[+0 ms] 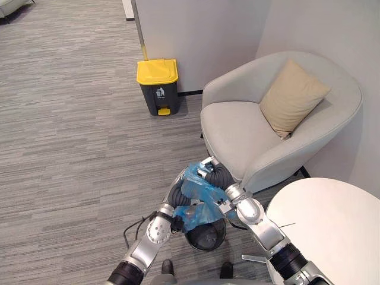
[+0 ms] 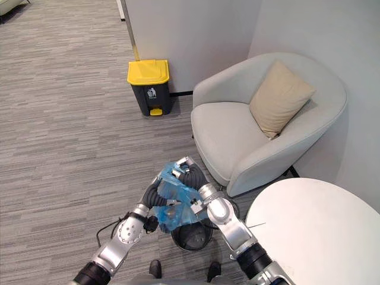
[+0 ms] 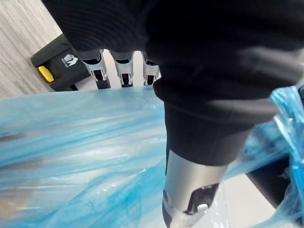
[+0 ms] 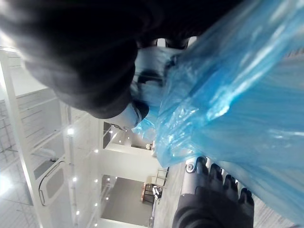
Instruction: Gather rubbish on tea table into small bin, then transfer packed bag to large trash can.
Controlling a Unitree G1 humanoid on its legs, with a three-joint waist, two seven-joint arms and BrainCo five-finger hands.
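The fingers (image 3: 121, 71) of the left hand (image 1: 177, 196) go behind the film of the blue bag (image 1: 199, 205). The right hand (image 1: 218, 176) is wrapped in the same bag. At least one hand grips it, but I cannot tell which. The bag is between both hands, just above the small black bin (image 1: 206, 236). This bin stands on the floor (image 1: 71, 148) beside the edge of the round white table (image 1: 332, 225). The large trash can (image 1: 158, 86) with a yellow lid stands at the wall, well apart, near a grey armchair (image 1: 237, 136).
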